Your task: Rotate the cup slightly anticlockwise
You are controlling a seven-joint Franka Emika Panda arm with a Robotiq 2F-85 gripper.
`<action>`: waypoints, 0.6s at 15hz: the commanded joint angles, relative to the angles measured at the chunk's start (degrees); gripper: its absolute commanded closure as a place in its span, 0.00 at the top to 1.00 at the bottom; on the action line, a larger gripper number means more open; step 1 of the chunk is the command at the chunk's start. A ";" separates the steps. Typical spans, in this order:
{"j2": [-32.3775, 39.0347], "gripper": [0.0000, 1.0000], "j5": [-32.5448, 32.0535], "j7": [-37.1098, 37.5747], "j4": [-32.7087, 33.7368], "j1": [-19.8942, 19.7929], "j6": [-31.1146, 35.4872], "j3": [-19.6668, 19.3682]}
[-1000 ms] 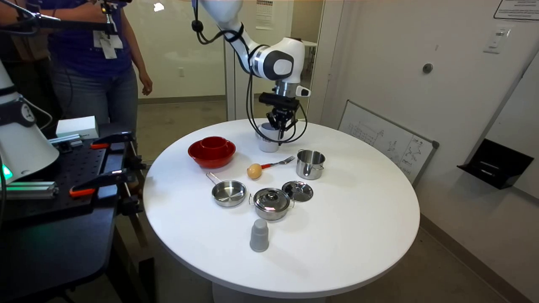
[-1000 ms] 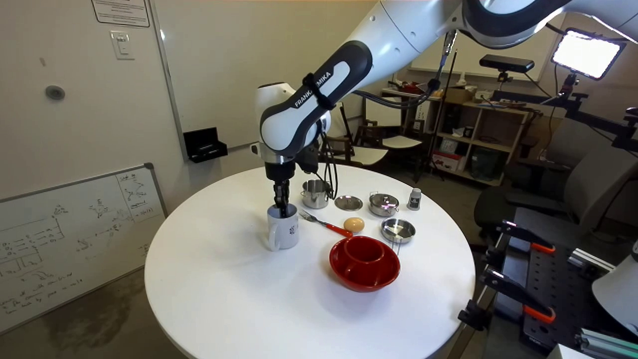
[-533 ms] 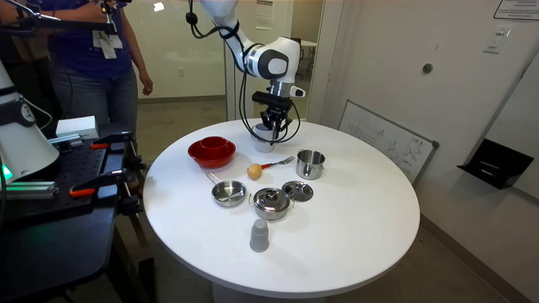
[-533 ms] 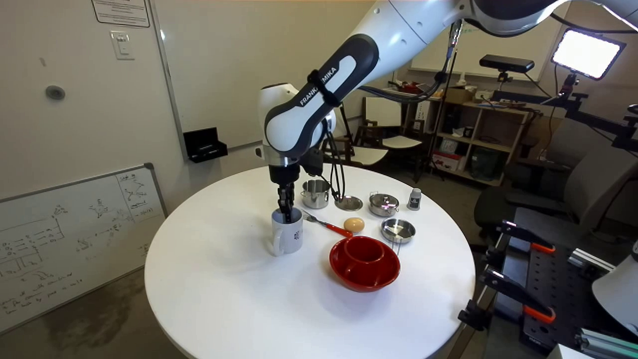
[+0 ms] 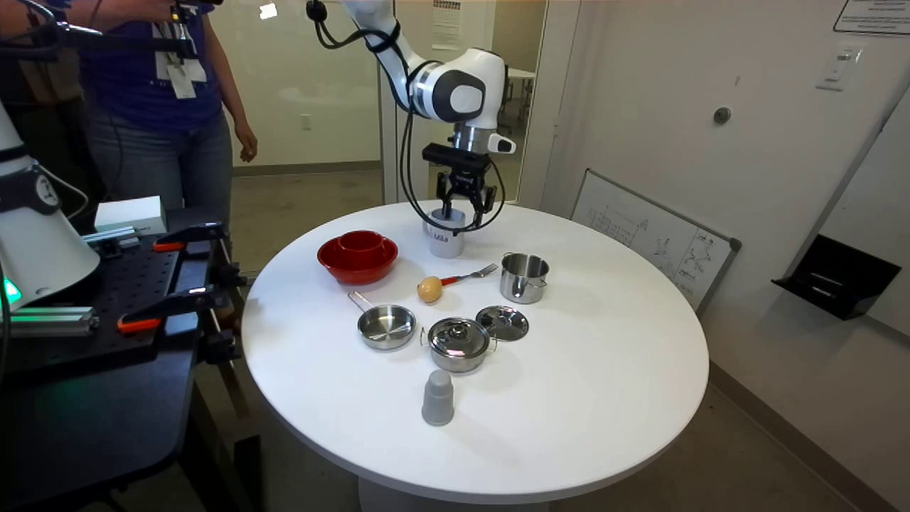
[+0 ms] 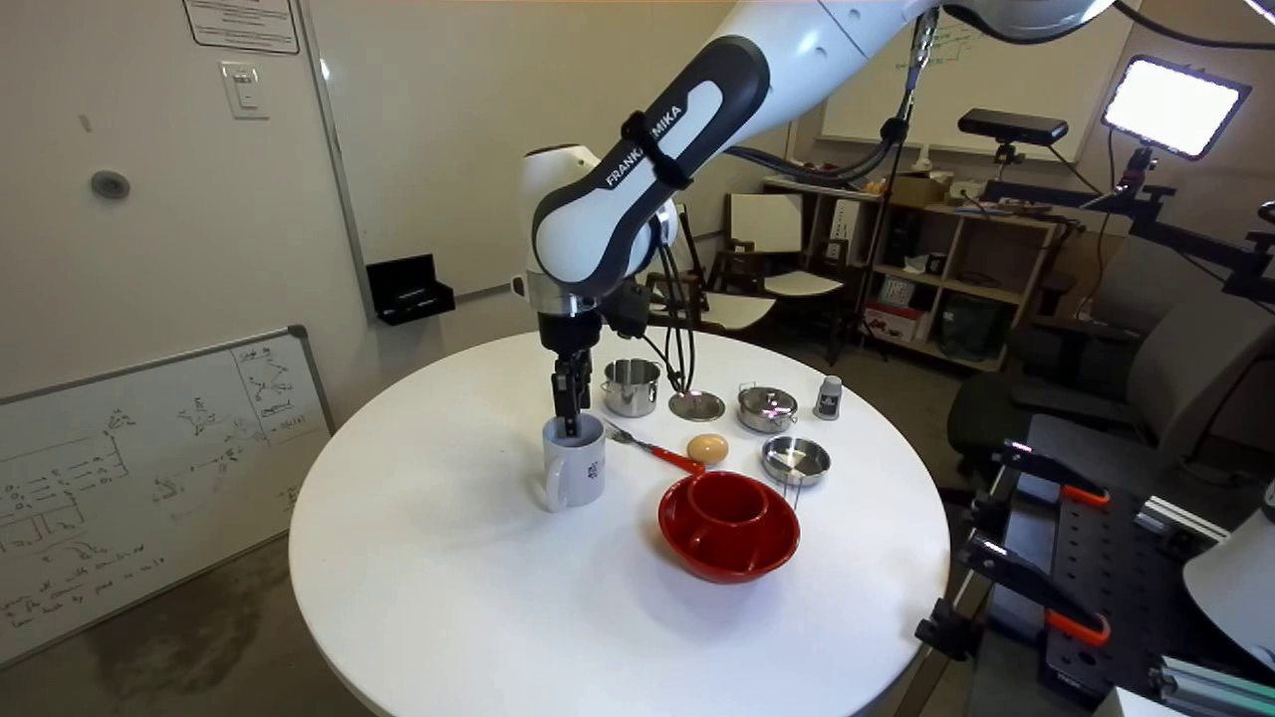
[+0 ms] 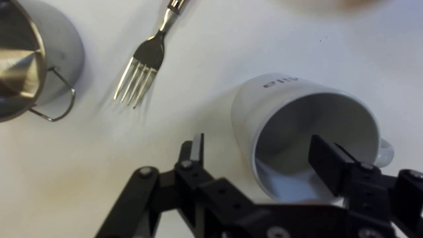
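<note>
The cup is a white-grey mug (image 7: 246, 109) with dark lettering, upright on the round table in both exterior views. In an exterior view its handle (image 6: 556, 485) points toward the camera. My gripper (image 7: 257, 144) stands open at the mug's mouth, its fingers spread wide. One fingertip (image 7: 325, 155) hangs over or within the opening, on the handle side. Outside the wall is the opposite fingertip (image 7: 197, 148), apart from it by a visible gap. Neither finger is pressed on the wall near it. The bottoms of the fingers are partly hidden in an exterior view, behind the rim.
A steel pot (image 5: 524, 279) and a red-handled fork (image 7: 148, 54) lie near the mug. Red bowls (image 6: 728, 558), an egg-like object (image 6: 707, 449), a small pan (image 5: 386, 327), a lidded pot (image 5: 458, 348), a loose lid (image 5: 502, 323) and a grey piece (image 5: 438, 402) are also on the table.
The gripper went from shut on the mug's wall to open and rose slightly. Before that, mug and gripper shifted a little together, away from the steel pot. Little turning of the mug is visible.
</note>
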 commanded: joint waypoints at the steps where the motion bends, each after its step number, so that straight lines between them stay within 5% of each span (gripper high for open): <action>1: -5.56 1.00 -0.11 2.31 -5.89 -0.18 2.09 -0.50; 9: -14.91 1.00 1.03 12.83 -13.43 0.21 6.86 -3.32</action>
